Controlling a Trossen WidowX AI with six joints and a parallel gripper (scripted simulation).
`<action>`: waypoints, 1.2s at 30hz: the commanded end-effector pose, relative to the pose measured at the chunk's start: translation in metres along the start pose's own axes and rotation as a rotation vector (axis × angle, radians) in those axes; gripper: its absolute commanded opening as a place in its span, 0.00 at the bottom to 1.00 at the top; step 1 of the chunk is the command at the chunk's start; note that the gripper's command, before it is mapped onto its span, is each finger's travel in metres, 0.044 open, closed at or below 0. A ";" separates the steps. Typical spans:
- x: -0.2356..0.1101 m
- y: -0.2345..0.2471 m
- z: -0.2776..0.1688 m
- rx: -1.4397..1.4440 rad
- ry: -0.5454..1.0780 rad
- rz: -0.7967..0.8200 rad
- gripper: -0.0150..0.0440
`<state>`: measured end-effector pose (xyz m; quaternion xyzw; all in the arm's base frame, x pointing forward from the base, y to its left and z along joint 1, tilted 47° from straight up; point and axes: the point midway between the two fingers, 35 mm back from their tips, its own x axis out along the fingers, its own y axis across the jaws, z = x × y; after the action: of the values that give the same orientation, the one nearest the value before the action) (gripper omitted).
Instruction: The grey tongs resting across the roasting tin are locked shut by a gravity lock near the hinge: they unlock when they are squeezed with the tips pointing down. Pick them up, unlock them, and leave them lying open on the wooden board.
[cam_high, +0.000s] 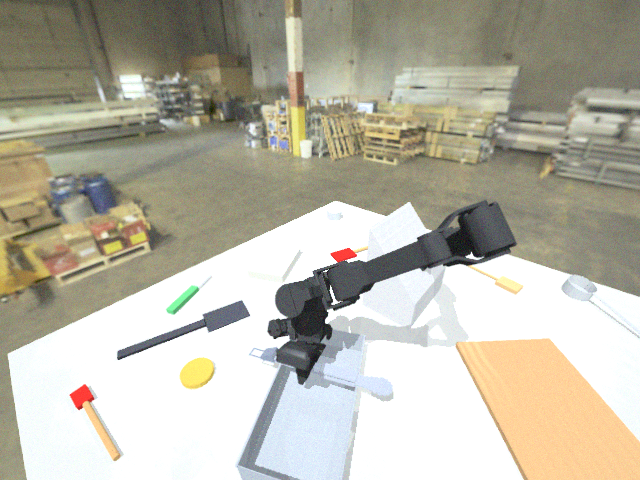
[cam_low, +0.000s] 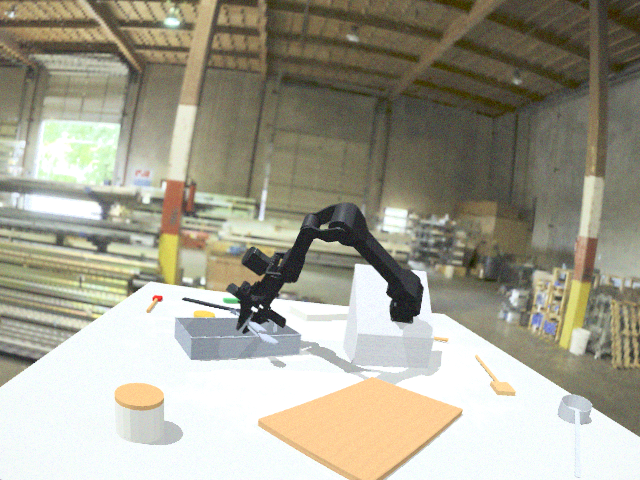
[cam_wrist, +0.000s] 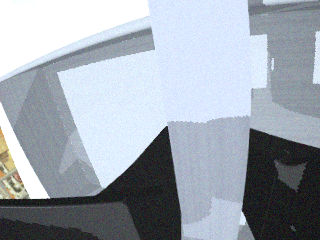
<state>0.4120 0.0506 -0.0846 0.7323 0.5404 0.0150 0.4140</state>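
Tongs (cam_high: 338, 374) lie across the roasting tin's (cam_high: 261, 421) far end, their long axis spanning its rims. Directly above the tin, the black gripper (cam_high: 303, 373) is clamped nearly shut around their middle, fingers crosswise to that axis.

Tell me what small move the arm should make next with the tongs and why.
Probably a short straight lift. The end effector looks shut on the grey tongs, its fingers pressed against their sides, while they lie across the roasting tin. Raising them off the rim gives room to tip them downward for unlocking.
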 end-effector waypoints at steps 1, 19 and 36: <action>0.000 0.000 0.000 -0.002 0.000 0.000 0.34; -0.067 0.039 0.001 0.002 -0.007 -0.002 0.00; -0.062 0.040 0.007 0.009 -0.026 -0.076 0.00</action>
<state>0.4163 -0.0047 -0.0373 0.7216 0.5567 -0.0063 0.4114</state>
